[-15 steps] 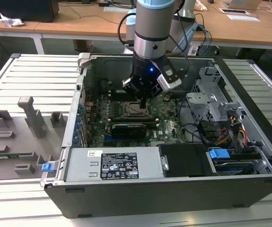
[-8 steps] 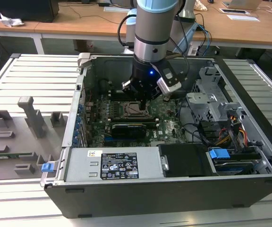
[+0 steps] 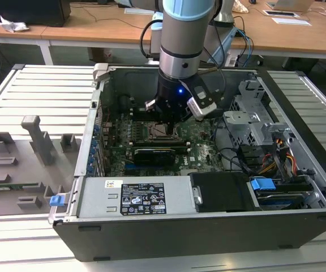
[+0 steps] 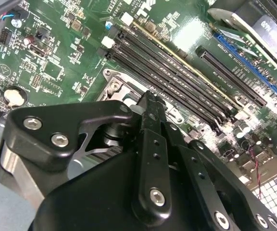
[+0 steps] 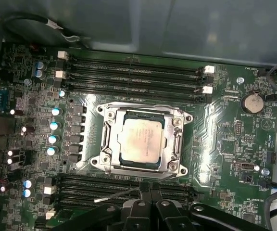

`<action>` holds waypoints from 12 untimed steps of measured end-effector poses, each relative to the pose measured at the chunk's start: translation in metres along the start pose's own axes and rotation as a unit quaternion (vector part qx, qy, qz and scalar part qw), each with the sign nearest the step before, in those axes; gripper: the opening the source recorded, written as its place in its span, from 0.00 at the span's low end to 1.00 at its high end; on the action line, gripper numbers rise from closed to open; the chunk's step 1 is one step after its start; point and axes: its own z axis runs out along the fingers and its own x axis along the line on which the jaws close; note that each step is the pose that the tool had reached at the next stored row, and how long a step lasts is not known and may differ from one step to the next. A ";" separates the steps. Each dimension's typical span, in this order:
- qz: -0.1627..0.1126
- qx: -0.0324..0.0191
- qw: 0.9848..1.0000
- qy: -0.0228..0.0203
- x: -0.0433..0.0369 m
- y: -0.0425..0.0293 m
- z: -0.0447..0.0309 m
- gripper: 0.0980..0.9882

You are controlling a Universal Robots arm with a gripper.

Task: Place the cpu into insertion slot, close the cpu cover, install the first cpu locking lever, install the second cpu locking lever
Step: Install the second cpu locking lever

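Pale silver-beige cpu [image 5: 138,139], square and flat, seated in the insertion slot [image 5: 120,158] at the middle of the green board [image 5: 215,120]. Silver cpu cover [image 5: 110,118] lying closed around it as a frame, cpu top showing through the square cut-out. Thin wire lever [image 5: 117,195] sticking out near the socket's edge, just beside the gripper [image 5: 145,192], apparently not latched.

In the first wrist view, looking straight down: rows of long black memory slots [image 5: 133,67] on either side of the socket, a round coin battery [image 5: 252,102] off to one side. Gripper fingers [image 5: 139,190] pressed together, holding nothing.

In the second wrist view: black gripper body in front, fingertips [image 4: 148,103] closed and touching just over a corner of the socket frame [image 4: 114,86].

In the exterior view: grey arm [image 3: 180,51] reaching down into an open computer case [image 3: 151,226] on a slatted metal counter [image 3: 44,90], gripper [image 3: 166,120] right above the socket [image 3: 160,130]. Grey fixture tray [image 3: 16,170] at the exterior view's left.
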 end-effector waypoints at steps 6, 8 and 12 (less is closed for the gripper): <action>0.000 0.000 1.000 0.000 0.0035 -0.0006 0.0027 0.01; 0.000 -0.003 1.000 0.000 0.0058 -0.0024 0.0036 0.01; 0.000 -0.006 1.000 -0.001 0.0167 -0.0029 0.0046 0.01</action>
